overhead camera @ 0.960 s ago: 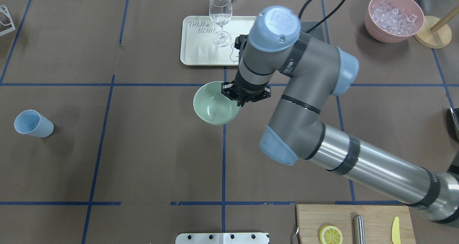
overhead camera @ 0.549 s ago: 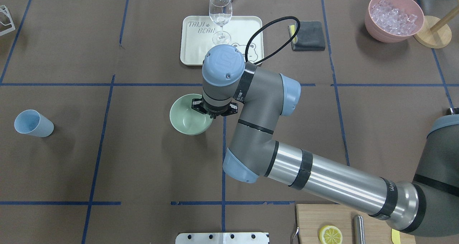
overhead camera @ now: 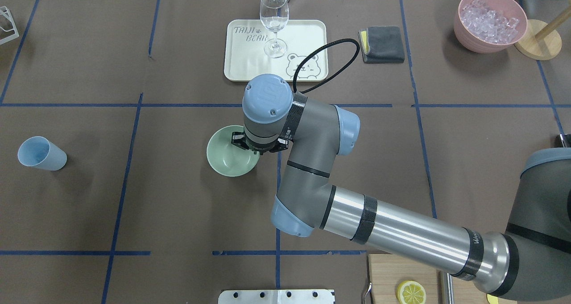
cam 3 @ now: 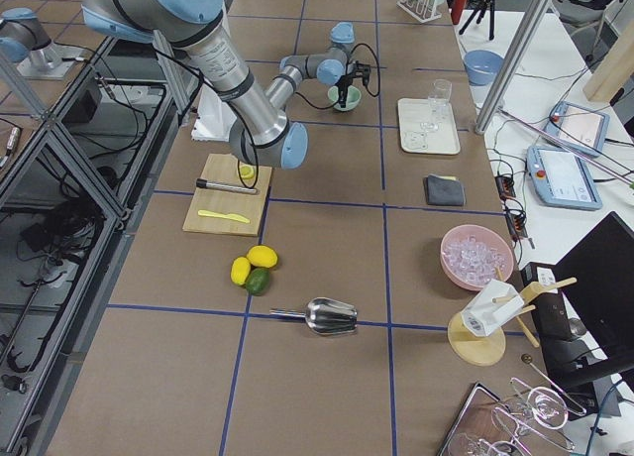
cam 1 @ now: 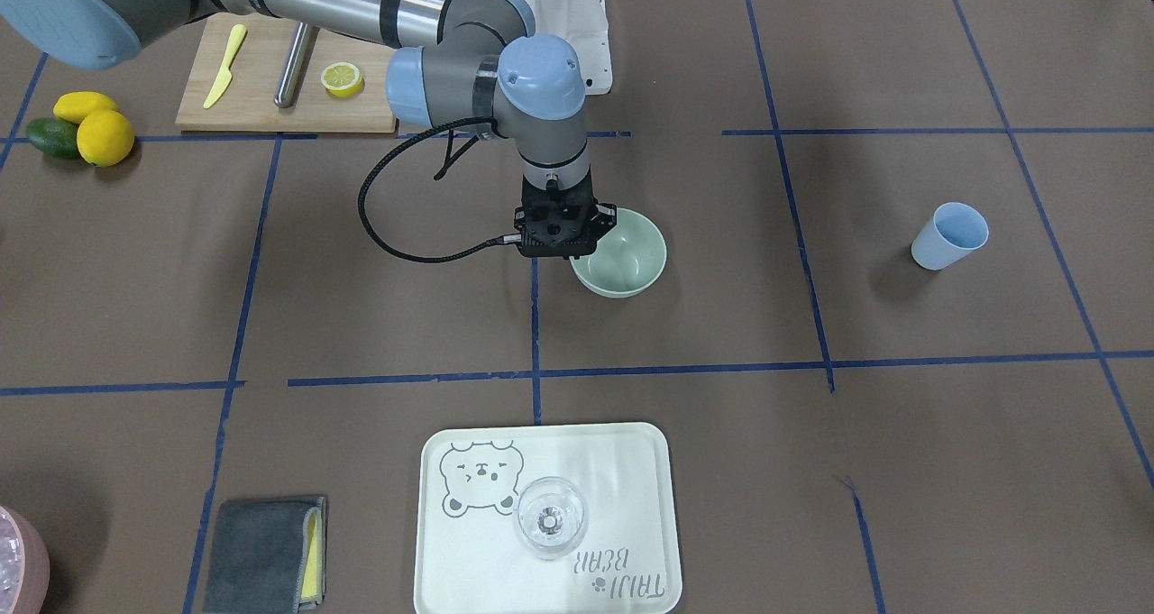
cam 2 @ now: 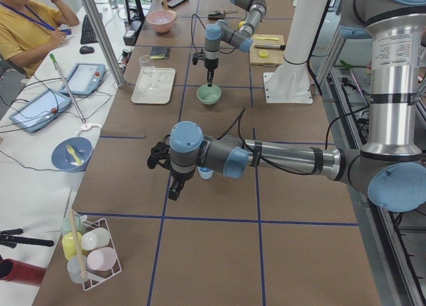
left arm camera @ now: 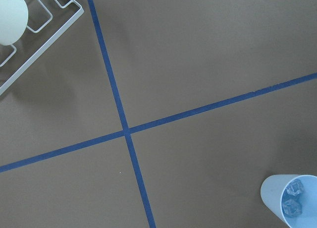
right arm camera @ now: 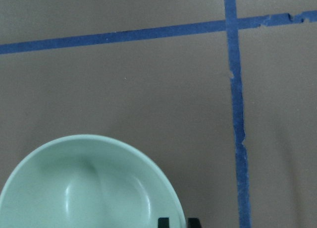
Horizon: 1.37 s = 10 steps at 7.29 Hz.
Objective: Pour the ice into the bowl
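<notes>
Front: smooth, round, pale green bowl (cam 1: 631, 258) on brown paper table (cam 1: 361, 325), right gripper (cam 1: 577, 253) pinching its rim; above: grey right arm (overhead camera: 312, 161) hiding the bowl's edge, shiny wine glass (overhead camera: 273, 27) on a tray (overhead camera: 308, 31) behind; left wrist: clear cubes of ice (left arm camera: 293, 197) inside the blue cup (left arm camera: 270, 196); left end: left gripper (cam 2: 173, 190) near that cup, open or closed hard to tell.

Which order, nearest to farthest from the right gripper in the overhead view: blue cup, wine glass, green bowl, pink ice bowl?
1. green bowl, at the right gripper, centre
2. wine glass, centre back
3. blue cup, far left
4. pink ice bowl, far right back
</notes>
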### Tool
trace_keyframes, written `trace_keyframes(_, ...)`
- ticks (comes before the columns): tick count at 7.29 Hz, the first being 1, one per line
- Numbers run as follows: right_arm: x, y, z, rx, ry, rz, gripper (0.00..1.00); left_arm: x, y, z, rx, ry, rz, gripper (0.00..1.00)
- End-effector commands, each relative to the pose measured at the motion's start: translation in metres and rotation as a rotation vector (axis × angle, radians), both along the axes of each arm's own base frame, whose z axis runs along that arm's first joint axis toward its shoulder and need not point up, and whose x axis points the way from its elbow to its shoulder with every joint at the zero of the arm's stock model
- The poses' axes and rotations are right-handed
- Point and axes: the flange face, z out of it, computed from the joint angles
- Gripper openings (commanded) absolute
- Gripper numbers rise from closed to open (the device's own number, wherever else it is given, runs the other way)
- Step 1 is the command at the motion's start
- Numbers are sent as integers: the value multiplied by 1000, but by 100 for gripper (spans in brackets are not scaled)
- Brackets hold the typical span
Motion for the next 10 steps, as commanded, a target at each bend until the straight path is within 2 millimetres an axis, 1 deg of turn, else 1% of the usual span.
trace_keyframes(1,24,-13,-10,37,-22,41,100,0,0,0,-3,0,0,100)
trace_keyframes(2,60,-43,-3,25,-17,70,100,0,-1,-1,1,1,0,100)
trace_keyframes(3,106,-68,16,50,12,20,100,0,-2,-10,20,0,1,100)
trace_keyframes(4,154,-84,56,102,39,-17,100,1,-6,-16,46,-3,1,100)
trace_keyframes(5,208,-108,96,122,59,-53,100,5,-10,-20,62,-6,4,100)
trace_keyframes(6,256,-131,130,131,78,-70,100,10,-21,-38,98,3,14,100)
trace_keyframes(7,298,-151,154,197,101,-118,100,12,-38,-52,146,5,13,100)
trace_keyframes(8,341,-165,183,248,118,-169,100,13,-51,-70,270,12,12,100)
trace_keyframes(9,381,-175,212,270,137,-192,100,12,-44,-79,412,23,11,100)
trace_keyframes(10,421,-177,248,305,168,-232,100,12,-35,-83,382,80,-75,100)
